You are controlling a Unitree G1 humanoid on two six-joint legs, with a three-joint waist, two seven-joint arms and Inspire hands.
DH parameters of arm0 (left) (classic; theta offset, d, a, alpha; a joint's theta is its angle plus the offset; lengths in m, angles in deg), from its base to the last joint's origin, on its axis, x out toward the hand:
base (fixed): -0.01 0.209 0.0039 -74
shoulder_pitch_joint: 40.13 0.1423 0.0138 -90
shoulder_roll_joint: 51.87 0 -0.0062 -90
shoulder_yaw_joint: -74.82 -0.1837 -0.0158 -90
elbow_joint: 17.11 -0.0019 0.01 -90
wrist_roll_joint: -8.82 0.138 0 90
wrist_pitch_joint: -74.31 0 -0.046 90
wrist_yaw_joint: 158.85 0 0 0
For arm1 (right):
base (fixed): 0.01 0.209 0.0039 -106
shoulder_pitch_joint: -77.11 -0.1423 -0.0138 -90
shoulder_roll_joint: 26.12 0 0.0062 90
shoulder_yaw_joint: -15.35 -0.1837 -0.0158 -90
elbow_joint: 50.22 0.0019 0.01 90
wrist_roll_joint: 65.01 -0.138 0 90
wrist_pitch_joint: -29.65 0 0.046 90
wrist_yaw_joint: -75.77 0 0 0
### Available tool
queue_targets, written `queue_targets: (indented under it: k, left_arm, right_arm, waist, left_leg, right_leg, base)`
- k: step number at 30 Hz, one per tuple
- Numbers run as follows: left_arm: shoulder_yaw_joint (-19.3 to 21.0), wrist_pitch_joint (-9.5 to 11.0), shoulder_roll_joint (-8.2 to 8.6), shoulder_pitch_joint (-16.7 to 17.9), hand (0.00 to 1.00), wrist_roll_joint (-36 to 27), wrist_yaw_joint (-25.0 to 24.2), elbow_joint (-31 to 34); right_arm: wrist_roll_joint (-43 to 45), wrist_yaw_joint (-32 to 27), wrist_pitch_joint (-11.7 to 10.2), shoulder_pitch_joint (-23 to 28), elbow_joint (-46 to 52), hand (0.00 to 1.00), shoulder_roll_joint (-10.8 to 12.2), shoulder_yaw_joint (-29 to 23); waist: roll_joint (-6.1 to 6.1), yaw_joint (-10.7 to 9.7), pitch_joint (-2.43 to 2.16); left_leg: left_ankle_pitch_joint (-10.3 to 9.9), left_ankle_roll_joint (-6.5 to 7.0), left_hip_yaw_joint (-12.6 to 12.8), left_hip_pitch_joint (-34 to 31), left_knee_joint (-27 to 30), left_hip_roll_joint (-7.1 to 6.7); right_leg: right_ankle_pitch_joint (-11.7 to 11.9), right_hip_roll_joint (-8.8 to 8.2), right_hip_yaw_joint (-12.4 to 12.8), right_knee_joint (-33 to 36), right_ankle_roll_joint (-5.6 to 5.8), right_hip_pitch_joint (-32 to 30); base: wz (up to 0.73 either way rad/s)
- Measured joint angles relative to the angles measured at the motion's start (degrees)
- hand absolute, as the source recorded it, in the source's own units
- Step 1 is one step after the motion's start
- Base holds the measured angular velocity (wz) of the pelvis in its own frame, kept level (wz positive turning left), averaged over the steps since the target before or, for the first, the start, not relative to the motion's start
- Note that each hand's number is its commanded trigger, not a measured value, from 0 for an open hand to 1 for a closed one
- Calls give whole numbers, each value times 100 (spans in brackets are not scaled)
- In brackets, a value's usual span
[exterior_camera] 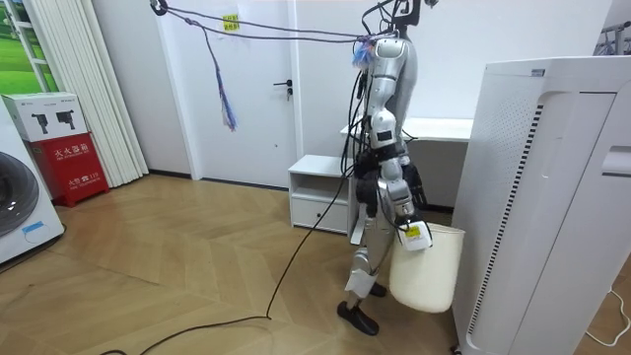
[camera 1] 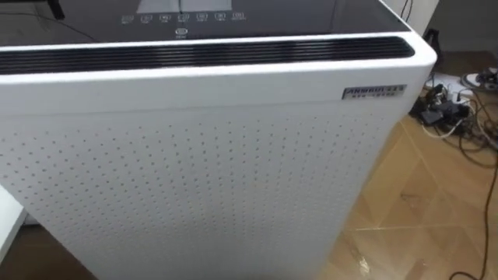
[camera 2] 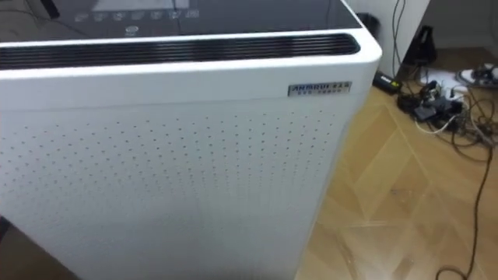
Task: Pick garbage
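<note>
White purifier (camera 1: 194,179), pale bin (exterior_camera: 426,268), wooden floor (camera 1: 424,206)

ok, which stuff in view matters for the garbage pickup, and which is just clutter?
Job:
- white bin, hanging at the right hand

Lying about:
- air purifier
- cable tangle on the floor
- white cabinet
- washing machine
- red box

Both eye views look steeply down, at close range, onto the top and dotted front of a white air purifier (camera 1: 194,155), with cables (camera 1: 455,117) at 2 o'clock. The room view stands well off, side-on to the robot, with the same purifier at 3 o'clock.
</note>
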Motion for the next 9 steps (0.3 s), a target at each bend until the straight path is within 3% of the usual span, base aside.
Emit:
queue_targets:
  k: [6,7,9]
  left_arm:
    - [529,-5,129,210,0,-993,193,-636]
    - [586,-7,189,274,0,-1173,257,-640]
    - [657,-28,236,338,0,-1343,308,-662]
  right_arm:
    - [-67,-116,-76,186,-417,100,102,-541]
    - [-147,-155,-43,250,-452,100,127,-621]
    - [-255,-200,-16,289,-528,100,174,-737]
  waist:
    - [36,2,53]
    - [46,1,83]
    - [61,4,82]
  left_leg:
    - [-17,-6,8,329,-171,28]
    - [-19,-8,6,396,-199,31]
    - [-33,-19,2,456,-201,43]
  right_leg:
    - [2,37,-12,-124,7,324]
    - [2,47,-16,-172,6,403]
    - [2,62,-17,-193,6,469]
  base:
    - [-1]
    - [0]
    - [0]
